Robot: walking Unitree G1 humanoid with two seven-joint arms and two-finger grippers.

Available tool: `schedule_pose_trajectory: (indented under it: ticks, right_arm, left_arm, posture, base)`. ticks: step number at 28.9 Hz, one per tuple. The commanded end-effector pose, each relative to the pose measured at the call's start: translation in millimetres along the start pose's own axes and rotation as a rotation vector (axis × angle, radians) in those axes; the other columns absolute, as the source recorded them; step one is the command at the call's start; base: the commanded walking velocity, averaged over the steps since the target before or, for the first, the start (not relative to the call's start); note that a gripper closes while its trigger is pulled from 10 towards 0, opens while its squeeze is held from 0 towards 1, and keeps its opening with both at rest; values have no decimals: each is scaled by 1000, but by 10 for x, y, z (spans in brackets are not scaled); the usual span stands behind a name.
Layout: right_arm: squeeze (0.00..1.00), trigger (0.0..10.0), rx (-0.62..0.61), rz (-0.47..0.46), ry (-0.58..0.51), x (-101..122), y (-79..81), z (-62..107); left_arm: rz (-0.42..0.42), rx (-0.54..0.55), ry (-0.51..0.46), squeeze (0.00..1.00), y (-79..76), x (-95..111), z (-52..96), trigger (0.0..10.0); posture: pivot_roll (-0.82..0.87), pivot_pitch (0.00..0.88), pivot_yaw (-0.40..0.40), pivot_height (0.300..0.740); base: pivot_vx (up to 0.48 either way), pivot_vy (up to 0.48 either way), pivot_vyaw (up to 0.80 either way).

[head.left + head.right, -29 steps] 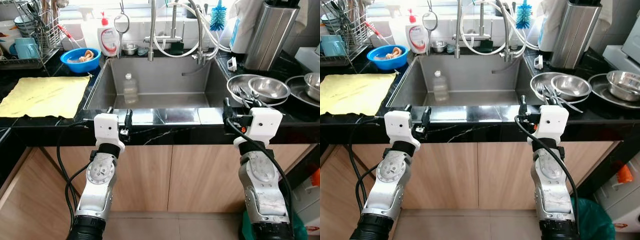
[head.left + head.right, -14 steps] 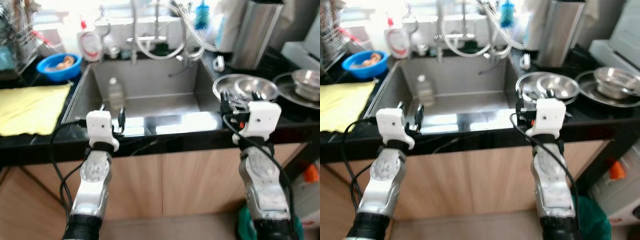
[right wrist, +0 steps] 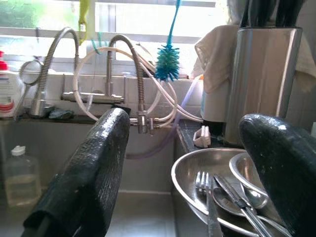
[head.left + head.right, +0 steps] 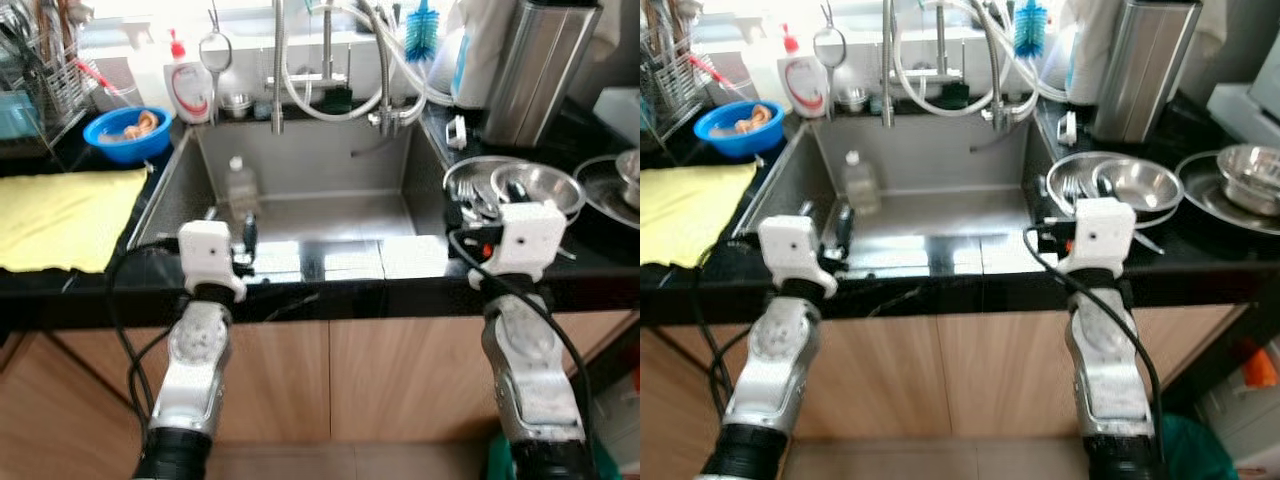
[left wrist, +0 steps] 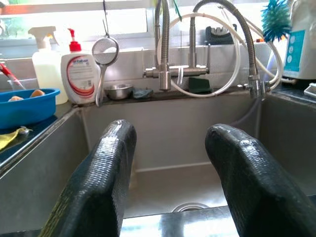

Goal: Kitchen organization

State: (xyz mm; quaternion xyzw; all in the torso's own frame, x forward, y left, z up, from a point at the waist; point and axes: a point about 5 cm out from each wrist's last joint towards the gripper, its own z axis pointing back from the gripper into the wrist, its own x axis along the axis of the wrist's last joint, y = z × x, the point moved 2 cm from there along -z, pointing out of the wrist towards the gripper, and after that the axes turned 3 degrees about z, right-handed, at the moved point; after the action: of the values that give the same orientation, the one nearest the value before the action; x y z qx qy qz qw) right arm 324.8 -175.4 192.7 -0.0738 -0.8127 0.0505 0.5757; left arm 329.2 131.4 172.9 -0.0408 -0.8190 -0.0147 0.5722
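Nearest me, wood-grain cabinet doors (image 4: 330,380) under a glossy black counter edge (image 4: 330,295); both my silver arms reach up to that edge at the steel sink (image 4: 320,180). My left gripper (image 4: 235,225) sits at the sink's front rim toward its left corner, fingers (image 5: 106,163) spread wide, rubbery black, gripping nothing, pointing over the basin. My right gripper (image 3: 197,173) sits at the sink's front right corner, fingers (image 3: 94,168) also wide apart and empty. Just beyond the right fingers, right of the sink, a shallow round steel dish (image 4: 470,180) with forks and spoons (image 3: 217,190) lying in it and a shiny steel bowl (image 4: 545,187) nested in; apart from my fingertips, not touching. Inside the sink, near its left wall, a small clear plastic bottle (image 4: 240,185) stands upright, ahead of the left fingers, well apart. Left of the sink, a flat yellow cloth (image 4: 65,205) on the counter, then a blue plastic bowl (image 4: 127,133). Behind the sink: red-and-white pump soap bottle (image 4: 187,85), round mesh strainer (image 5: 105,52) hanging, curved metal faucets (image 4: 330,60) with looped white hoses, blue bottle brush (image 4: 422,42). Far right of the sink, a tall brushed-steel knife block (image 4: 545,65).
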Motion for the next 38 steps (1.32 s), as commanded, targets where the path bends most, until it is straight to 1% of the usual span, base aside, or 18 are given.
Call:
schedule_pose_trajectory:
  ticks: [1,7,11,16,23,28,34,38]
  right_arm:
    - [0,10000,8,-15,-30,79,25,-14]
    - [0,10000,22,-19,-16,37,50,-15]
    - [0,10000,21,-38,-16,39,79,-23]
    - [0,10000,29,-40,-8,6,109,-12]
    - [0,10000,34,-43,-19,41,106,-52]
    - [0,10000,30,-44,-24,62,102,-37]
    - [0,10000,42,-42,-32,118,121,63]
    - [0,10000,50,-43,-37,147,137,77]
  left_arm:
    - [5,14,-13,0,38,29,-7,10000]
    - [10,3,-7,0,18,15,-11,10000]
    - [9,2,-3,0,32,8,1,10000]
    - [9,4,-4,0,34,15,1,10000]
    - [9,8,2,0,36,0,16,10000]
    - [14,20,7,0,55,-17,26,10000]
    - [17,20,15,0,46,-40,45,10000]
    - [16,21,15,0,52,-41,49,10000]
  posture:
    - [-141,0,32,740]
    - [-137,0,30,740]
    - [-128,0,36,740]
    - [-123,0,33,740]
    - [-125,0,26,740]
    - [-134,0,32,740]
    - [-141,0,37,740]
    - [-146,0,39,740]
  base:
    - [0,0,0]
    - [263,0,0]
    - [324,0,0]
    - [306,0,0]
    - [291,0,0]
    - [0,0,0]
    - [0,0,0]
    - [0,0,0]
